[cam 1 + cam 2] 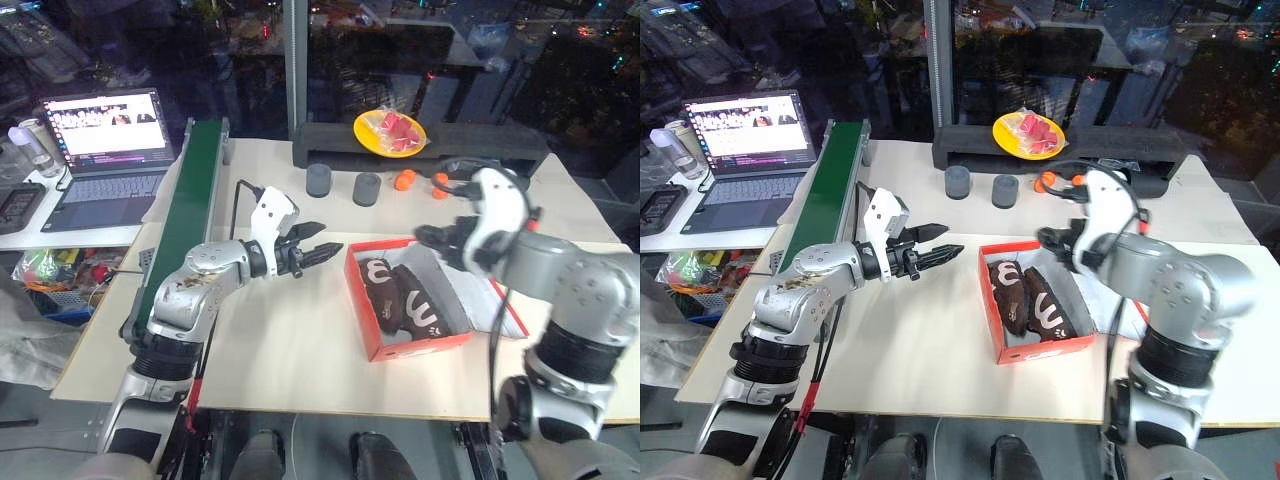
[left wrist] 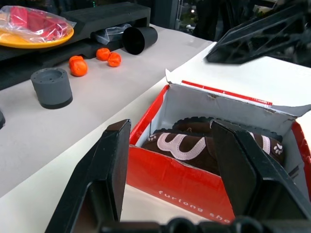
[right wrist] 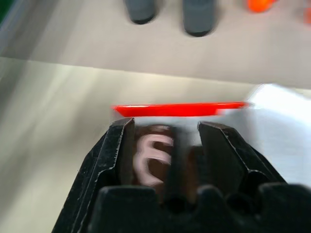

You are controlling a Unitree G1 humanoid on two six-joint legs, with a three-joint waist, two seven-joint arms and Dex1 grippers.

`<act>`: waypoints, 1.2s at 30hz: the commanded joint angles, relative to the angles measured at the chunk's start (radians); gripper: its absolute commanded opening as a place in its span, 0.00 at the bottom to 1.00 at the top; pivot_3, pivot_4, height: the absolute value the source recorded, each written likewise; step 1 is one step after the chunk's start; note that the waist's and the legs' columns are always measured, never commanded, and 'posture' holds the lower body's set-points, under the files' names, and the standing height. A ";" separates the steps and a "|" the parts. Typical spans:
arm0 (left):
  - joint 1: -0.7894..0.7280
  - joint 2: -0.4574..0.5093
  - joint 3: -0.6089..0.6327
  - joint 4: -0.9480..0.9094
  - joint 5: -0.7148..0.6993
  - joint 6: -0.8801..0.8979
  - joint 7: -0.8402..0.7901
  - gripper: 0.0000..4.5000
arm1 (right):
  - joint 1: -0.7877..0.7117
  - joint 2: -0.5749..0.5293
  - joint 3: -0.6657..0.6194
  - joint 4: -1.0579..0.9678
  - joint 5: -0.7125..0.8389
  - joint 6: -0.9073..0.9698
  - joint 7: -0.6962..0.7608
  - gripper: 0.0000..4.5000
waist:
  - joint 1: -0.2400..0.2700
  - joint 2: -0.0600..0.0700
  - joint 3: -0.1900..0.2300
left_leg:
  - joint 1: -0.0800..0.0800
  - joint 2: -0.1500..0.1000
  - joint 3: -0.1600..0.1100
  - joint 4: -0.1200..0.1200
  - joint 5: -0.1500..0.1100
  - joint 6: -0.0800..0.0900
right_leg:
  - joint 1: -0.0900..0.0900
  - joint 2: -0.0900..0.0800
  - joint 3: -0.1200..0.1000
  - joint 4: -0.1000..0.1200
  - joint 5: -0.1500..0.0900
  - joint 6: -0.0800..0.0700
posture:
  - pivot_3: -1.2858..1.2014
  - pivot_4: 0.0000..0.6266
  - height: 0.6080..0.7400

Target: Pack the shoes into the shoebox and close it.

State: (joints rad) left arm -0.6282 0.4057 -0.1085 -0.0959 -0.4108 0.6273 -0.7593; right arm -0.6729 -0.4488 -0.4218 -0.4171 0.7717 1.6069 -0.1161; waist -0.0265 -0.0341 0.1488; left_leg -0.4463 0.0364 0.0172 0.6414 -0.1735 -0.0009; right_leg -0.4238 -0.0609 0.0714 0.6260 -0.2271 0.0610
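The red-orange shoebox [image 1: 420, 347] stands open on the table, right of centre. Both dark brown shoes lie side by side inside it, one [image 1: 380, 290] on the left and the other [image 1: 423, 308] on the right, white markings up. Its lid [image 1: 487, 298] lies folded out to the right, partly under my right arm. My left gripper [image 1: 330, 238] hovers left of the box, pointing at it, open and empty. My right gripper [image 1: 432, 238] hangs over the box's far end, open with nothing between its fingers [image 3: 119, 145]; the shoes show below it.
Behind the box stand two dark grey cylinders [image 1: 318, 180] [image 1: 367, 188] and small orange balls [image 1: 405, 180]. A yellow plate [image 1: 390, 133] rests on a black foam block [image 1: 500, 145]. A green board [image 1: 195, 190] runs along the table's left edge, with a laptop [image 1: 105, 140] beyond it.
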 commanded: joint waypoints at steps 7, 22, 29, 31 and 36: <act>-0.005 0.048 -0.054 0.032 -0.006 -0.076 -0.211 0.62 | 0.300 -0.125 -0.146 -0.219 0.241 0.008 -0.205 0.01 | -0.007 0.001 0.000 | 0.001 0.000 0.000 0.000 0.000 0.000 | 0.000 0.000 0.001 0.002 0.000 0.000 | 0.52 0.24 1.00; -0.076 -0.014 -0.115 0.187 0.067 -0.178 -0.295 0.62 | 0.732 -0.019 -0.249 -0.265 0.600 -0.050 -0.528 0.01 | -0.002 0.000 0.000 | 0.002 0.000 -0.001 0.001 0.000 0.000 | 0.002 0.001 0.002 0.001 -0.001 0.000 | 0.52 0.24 1.00; -0.088 -0.024 -0.110 0.195 0.080 -0.178 -0.298 0.62 | 0.751 -0.032 -0.103 -0.056 0.981 -0.415 -1.012 0.01 | -0.003 0.000 0.000 | 0.002 0.000 0.000 0.002 0.000 0.000 | 0.002 0.000 0.002 0.000 -0.001 0.000 | 0.52 0.24 1.00; -0.087 -0.021 -0.107 0.185 0.079 -0.171 -0.296 0.62 | 0.699 -0.024 -0.059 -0.009 1.086 -0.577 -1.143 0.01 | -0.009 0.000 0.000 | 0.002 0.000 0.000 0.002 0.000 0.000 | 0.003 0.000 0.002 0.001 -0.001 0.000 | 0.52 0.24 1.00; -0.081 -0.015 -0.104 0.164 0.075 -0.158 -0.292 0.62 | 0.573 0.027 -0.010 0.092 1.184 -0.857 -1.285 0.01 | -0.019 0.000 0.000 | 0.003 0.000 0.000 0.002 0.001 0.001 | 0.003 0.001 0.003 0.001 -0.001 0.000 | 0.52 0.24 1.00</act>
State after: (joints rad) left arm -0.6936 0.3851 -0.2222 0.1073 -0.3325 0.4640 -1.0509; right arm -0.0766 -0.4290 -0.4247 -0.3400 1.9306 0.8517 -1.3679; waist -0.0453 -0.0336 0.1491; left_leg -0.4432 0.0361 0.0170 0.6430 -0.1730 0.0001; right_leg -0.4207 -0.0599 0.0748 0.6269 -0.2283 0.0613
